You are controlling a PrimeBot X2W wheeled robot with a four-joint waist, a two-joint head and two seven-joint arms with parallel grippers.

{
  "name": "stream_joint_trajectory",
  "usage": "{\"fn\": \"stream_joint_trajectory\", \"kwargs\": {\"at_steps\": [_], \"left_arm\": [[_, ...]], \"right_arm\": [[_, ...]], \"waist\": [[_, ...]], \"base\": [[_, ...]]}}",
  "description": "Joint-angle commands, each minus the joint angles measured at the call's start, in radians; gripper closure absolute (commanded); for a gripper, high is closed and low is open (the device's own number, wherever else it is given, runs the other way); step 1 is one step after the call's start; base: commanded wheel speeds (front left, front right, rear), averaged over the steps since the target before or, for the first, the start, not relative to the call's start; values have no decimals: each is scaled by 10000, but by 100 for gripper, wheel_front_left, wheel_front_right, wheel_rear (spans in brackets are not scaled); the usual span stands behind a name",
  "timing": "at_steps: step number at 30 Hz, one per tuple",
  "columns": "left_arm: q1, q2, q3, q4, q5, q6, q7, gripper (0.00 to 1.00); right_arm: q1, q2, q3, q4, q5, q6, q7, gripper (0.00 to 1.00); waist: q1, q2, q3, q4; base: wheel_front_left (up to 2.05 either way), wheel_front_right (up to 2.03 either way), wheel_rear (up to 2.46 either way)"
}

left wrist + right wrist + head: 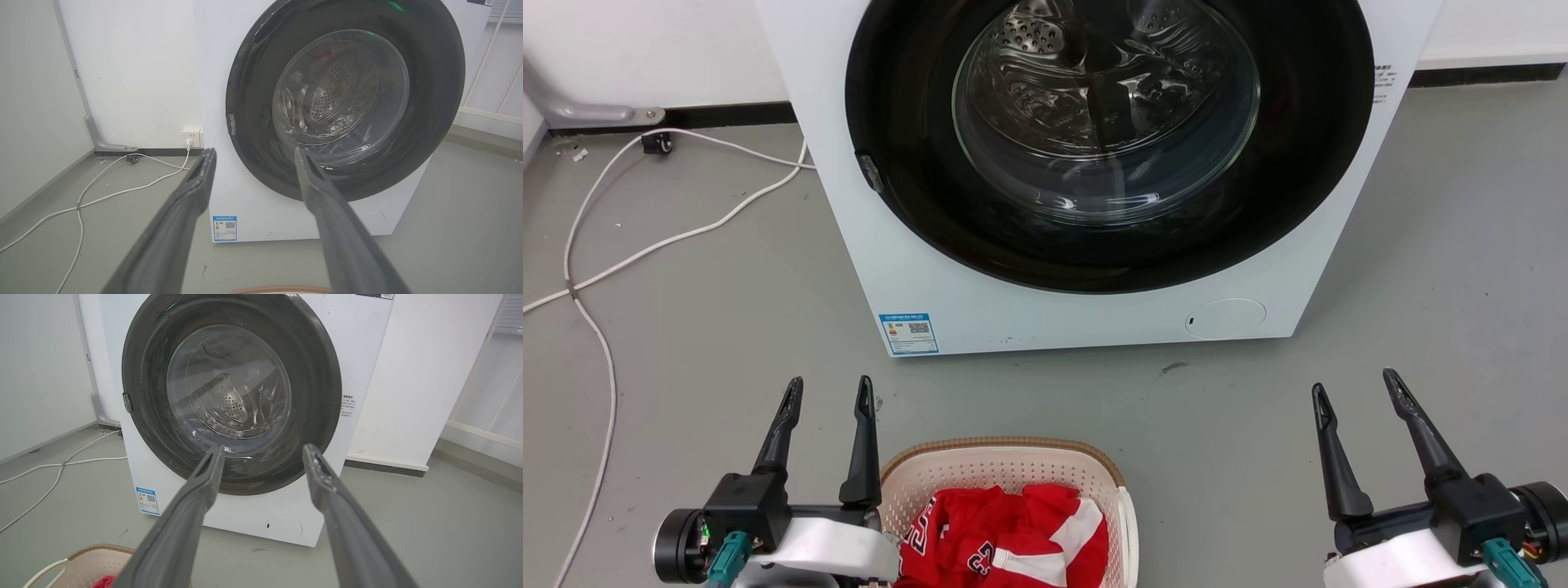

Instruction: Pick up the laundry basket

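The laundry basket (1005, 454) sits on the grey floor at the bottom middle of the head view, cream and perforated with a brown rim and a white handle on its right side. A red and white garment (1005, 535) lies inside it. My left gripper (829, 385) is open just left of the basket, its inner finger beside the rim, holding nothing. My right gripper (1356, 382) is open well to the basket's right, over bare floor. The basket's rim (282, 290) peeks in at the left wrist view's bottom edge, and its corner (94, 559) shows low left in the right wrist view.
A white front-loading washing machine (980, 302) with its dark round door shut stands right behind the basket. White cables (596, 327) trail over the floor at the left toward a wall socket (191, 138). A white wall panel (408, 396) stands to the machine's right.
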Motion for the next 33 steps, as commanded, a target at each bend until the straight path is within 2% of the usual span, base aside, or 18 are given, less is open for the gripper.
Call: {"fn": "stream_joint_trajectory", "kwargs": {"at_steps": [1,20,27,33], "left_arm": [[127,27,8,8,6,34,-31,0],[-91,27,305,426,211,36,-30,0],[-635,128,786,1453,437,-260,-30,0],[-1525,454,1027,3038,371,-511,-30,0]], "right_arm": [[69,-35,-2,6,21,-3,-28,0],[-56,-32,254,231,250,-3,-27,0],[-617,-29,714,1160,536,-3,-27,0],[-1490,-28,1196,2325,572,-5,-27,0]], "waist": [[0,0,-5,3],[0,0,75,61],[0,0,512,114],[0,0,1214,167]], "base": [[0,0,0],[0,0,0],[0,0,0],[0,0,0]]}}
